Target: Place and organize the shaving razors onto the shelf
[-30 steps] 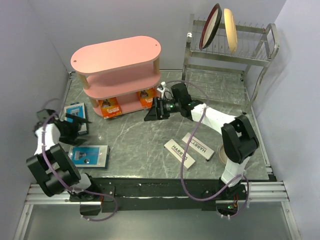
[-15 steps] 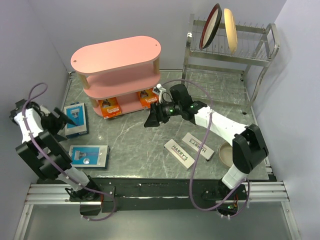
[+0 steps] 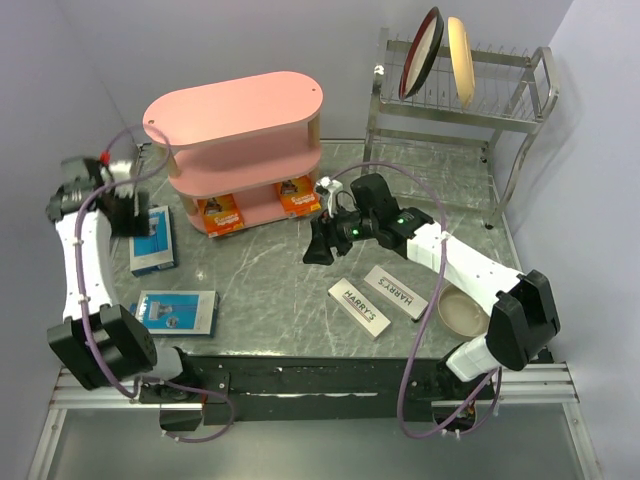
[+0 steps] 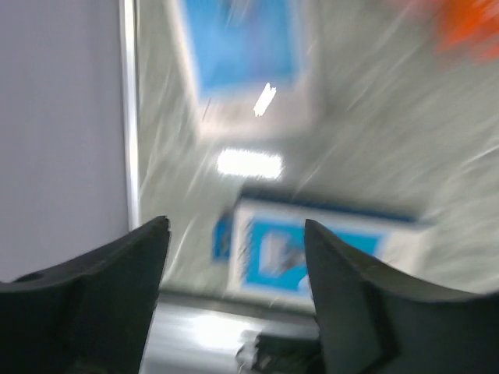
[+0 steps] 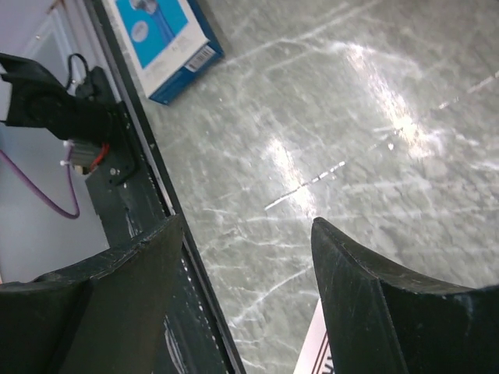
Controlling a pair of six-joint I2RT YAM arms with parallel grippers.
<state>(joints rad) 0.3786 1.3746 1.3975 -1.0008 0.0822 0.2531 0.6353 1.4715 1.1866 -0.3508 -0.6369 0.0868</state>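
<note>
The pink shelf (image 3: 235, 130) stands at the back left. Two orange razor packs (image 3: 220, 212) (image 3: 298, 197) sit on its lowest tier. Two blue-and-white packs lie on the table at the left, one further back (image 3: 152, 240) and one nearer (image 3: 178, 310). Both show blurred in the left wrist view (image 4: 242, 54) (image 4: 312, 249). Two white HARRY'S boxes (image 3: 358, 306) (image 3: 396, 291) lie near the front. My left gripper (image 3: 128, 215) (image 4: 234, 226) hangs open and empty over the far blue pack. My right gripper (image 3: 318, 248) (image 5: 245, 222) is open and empty above bare table, left of the boxes.
A steel dish rack (image 3: 500, 110) with two upright plates (image 3: 420, 55) (image 3: 462, 55) stands at the back right. A tan bowl (image 3: 462, 310) sits by the right arm's base. Walls close in on the left and right; the black front rail (image 5: 148, 195) runs along the near edge.
The left arm swung from the near left up toward the back left, its jaws narrowing a little. The right gripper drew back from the shelf toward the table's middle.
</note>
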